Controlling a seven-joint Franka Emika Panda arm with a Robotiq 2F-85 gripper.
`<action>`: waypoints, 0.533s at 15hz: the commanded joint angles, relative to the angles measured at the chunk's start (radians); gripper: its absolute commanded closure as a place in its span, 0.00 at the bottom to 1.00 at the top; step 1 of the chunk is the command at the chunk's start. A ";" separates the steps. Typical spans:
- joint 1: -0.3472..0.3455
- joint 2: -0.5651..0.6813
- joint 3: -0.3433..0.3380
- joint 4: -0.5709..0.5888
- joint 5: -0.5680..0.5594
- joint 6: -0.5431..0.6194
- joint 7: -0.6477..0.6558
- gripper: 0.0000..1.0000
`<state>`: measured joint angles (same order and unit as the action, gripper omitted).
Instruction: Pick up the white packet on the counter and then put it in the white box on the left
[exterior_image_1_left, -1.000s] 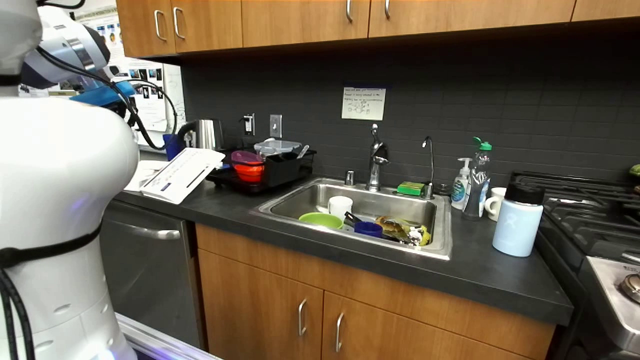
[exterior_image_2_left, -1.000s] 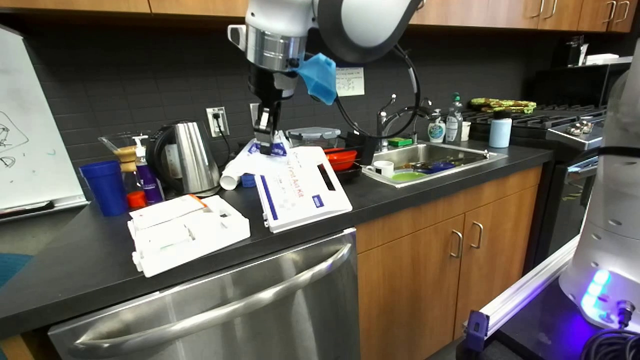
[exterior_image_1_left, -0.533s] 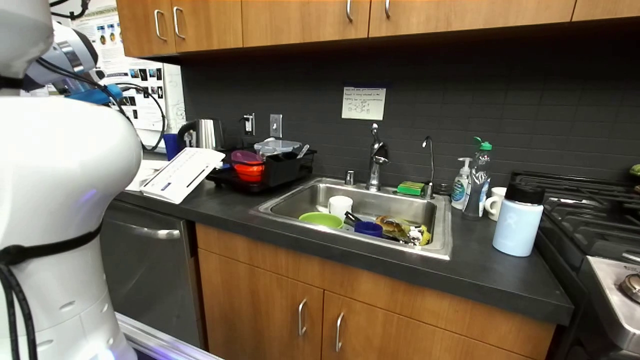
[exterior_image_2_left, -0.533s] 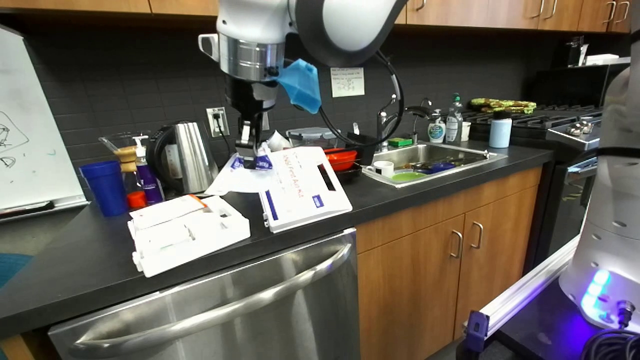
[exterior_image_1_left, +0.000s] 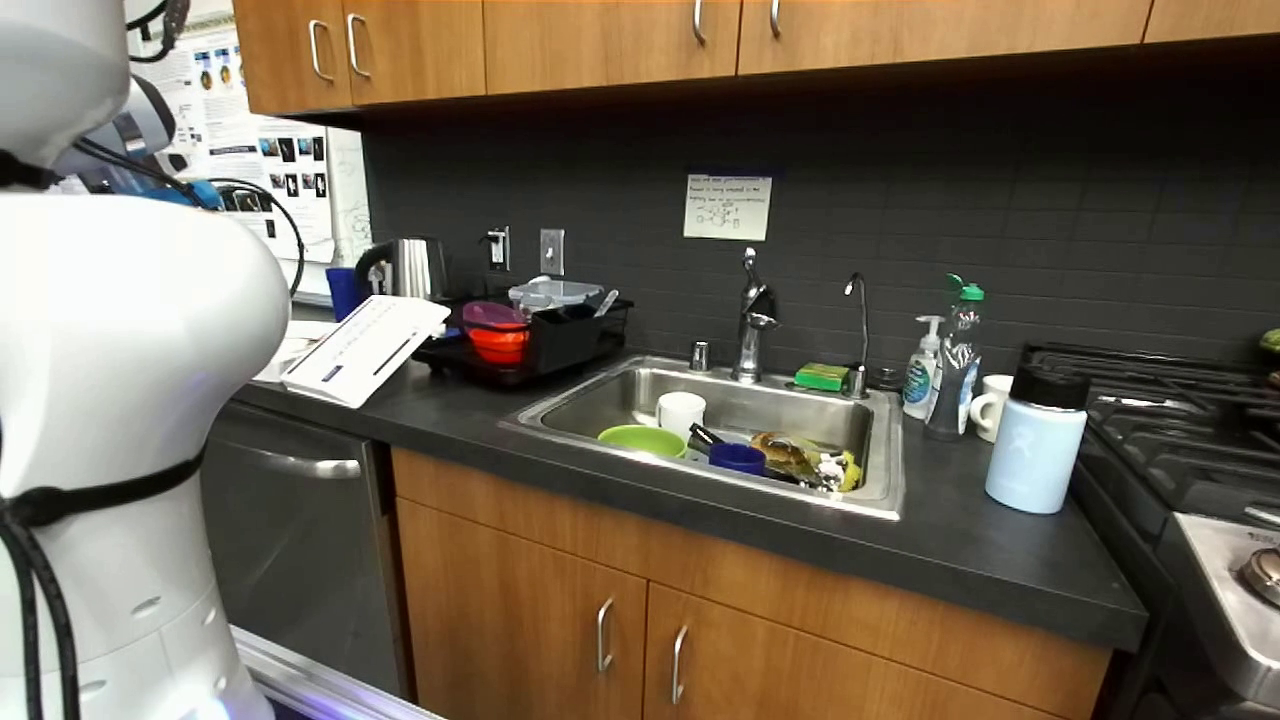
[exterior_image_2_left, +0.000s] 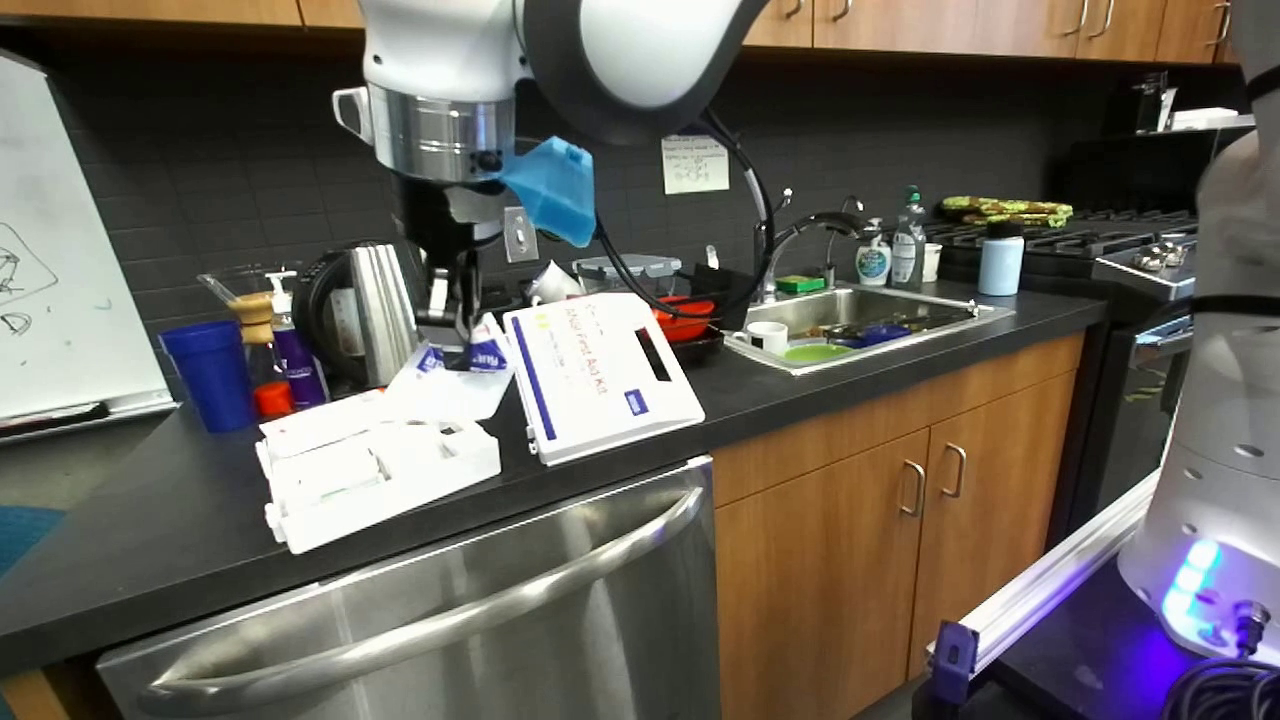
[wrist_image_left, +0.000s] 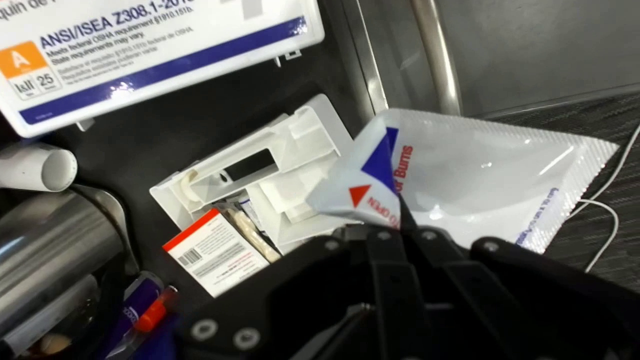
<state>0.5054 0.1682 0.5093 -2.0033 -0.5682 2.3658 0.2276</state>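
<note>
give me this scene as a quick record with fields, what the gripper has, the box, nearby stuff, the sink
grip: gripper closed on the white packet
packet position: held above the counter, hiding part of the open white box in the wrist view; contact with the box unclear
box holds: red-edged carton visible
nearby: first aid case, tilted, lettering showing; kettle; tall blue cup
sink: white mug, green bowl, low blue cup
stage: packet lifted, not yet released
</note>
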 joint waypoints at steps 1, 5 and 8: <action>0.062 0.071 -0.031 0.091 -0.007 -0.025 0.034 0.99; 0.122 0.134 -0.071 0.157 -0.005 -0.027 0.089 0.99; 0.173 0.182 -0.117 0.207 -0.001 -0.030 0.148 0.99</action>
<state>0.6203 0.2962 0.4433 -1.8712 -0.5675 2.3652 0.3213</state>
